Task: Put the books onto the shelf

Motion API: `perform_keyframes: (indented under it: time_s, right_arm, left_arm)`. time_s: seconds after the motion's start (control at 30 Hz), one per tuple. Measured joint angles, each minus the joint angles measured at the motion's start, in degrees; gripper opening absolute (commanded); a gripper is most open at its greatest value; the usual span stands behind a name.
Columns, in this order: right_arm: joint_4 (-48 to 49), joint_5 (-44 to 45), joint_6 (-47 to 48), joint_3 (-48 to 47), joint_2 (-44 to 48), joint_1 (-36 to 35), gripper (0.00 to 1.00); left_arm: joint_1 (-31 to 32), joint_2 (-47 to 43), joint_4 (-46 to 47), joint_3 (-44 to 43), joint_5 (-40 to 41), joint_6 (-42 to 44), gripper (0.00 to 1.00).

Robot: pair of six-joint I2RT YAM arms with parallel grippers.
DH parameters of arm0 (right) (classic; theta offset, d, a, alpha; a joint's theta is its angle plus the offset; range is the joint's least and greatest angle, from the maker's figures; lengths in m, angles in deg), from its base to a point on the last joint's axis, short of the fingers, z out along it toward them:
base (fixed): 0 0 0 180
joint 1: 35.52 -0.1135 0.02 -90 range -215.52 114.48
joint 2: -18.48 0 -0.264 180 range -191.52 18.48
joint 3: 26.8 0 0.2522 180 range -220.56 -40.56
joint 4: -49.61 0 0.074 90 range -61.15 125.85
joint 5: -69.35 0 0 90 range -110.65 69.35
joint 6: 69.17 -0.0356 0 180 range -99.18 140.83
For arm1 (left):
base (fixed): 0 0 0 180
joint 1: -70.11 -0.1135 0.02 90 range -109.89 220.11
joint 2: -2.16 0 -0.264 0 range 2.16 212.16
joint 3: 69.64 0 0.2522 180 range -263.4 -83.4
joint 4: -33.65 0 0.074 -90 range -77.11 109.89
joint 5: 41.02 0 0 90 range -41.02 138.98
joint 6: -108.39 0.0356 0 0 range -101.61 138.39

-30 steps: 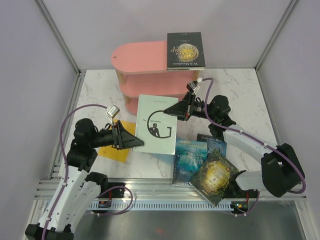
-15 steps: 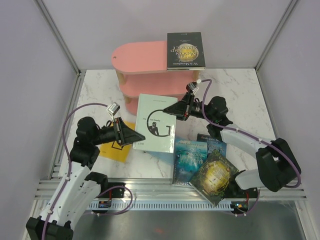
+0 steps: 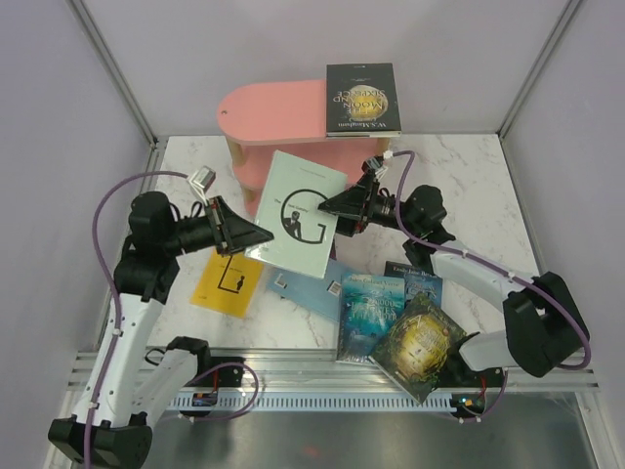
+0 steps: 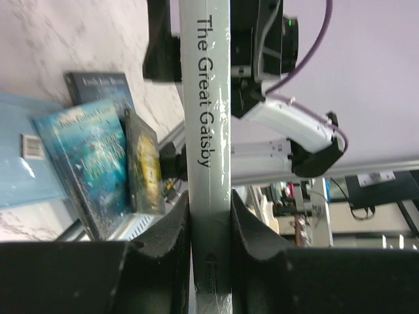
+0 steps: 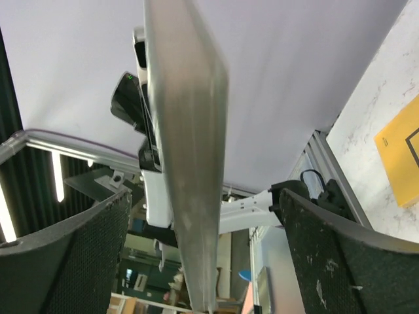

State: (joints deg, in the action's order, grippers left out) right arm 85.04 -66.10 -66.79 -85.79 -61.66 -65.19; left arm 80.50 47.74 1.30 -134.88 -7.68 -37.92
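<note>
My left gripper (image 3: 262, 234) (image 4: 209, 226) is shut on the spine edge of the pale grey-green "G" book (image 3: 298, 215) (image 4: 206, 98), held tilted in the air in front of the pink shelf (image 3: 273, 109). Round the book's right edge stands my right gripper (image 3: 328, 207) (image 5: 203, 196), open; its fingers (image 5: 72, 261) sit wide apart from the book's edge (image 5: 190, 163). A black book (image 3: 362, 98) lies on the shelf's top board. On the table lie a yellow book (image 3: 229, 283), a light blue book (image 3: 311, 285), and teal (image 3: 371, 315), dark blue (image 3: 418, 278) and green-gold (image 3: 420, 344) books.
The shelf's lower tiers (image 3: 246, 176) are partly hidden behind the held book. Grey walls enclose the marble table (image 3: 469, 186) on three sides. A metal rail (image 3: 322, 391) runs along the near edge between the arm bases.
The right gripper has opened and let go of the "G" book. The left gripper closed on it and carried it up and back toward the shelf, uncovering the light blue book.
</note>
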Motion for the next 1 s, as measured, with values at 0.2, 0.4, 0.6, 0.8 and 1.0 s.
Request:
perform_keyframes:
  time_s: [0.2, 0.4, 0.6, 0.8, 1.0]
  right_arm:
    - [-11.5, -1.0, 6.8, -0.1, 6.9, 0.2, 0.98]
    - [-26.2, -1.7, 15.3, 0.2, 15.8, 0.8, 0.98]
    - [-33.7, -2.6, 19.1, 5.5, 23.1, 1.0, 0.98]
    - [-37.2, -2.3, 19.6, 9.1, 24.4, 1.0, 0.98]
    - [-37.7, -2.2, 19.7, 9.2, 24.7, 1.0, 0.98]
  left_arm:
    - [-7.4, 3.1, -11.0, -11.6, 1.2, 7.1, 0.02]
    - [-8.2, 6.8, -21.8, -22.0, 3.3, 12.7, 0.02]
    - [-9.7, 16.1, -25.8, -39.5, 4.6, 14.3, 0.02]
    - [-11.9, 24.9, -23.7, -50.9, 4.2, 13.9, 0.02]
    - [-15.3, 32.6, -16.2, -52.4, 6.0, 8.4, 0.02]
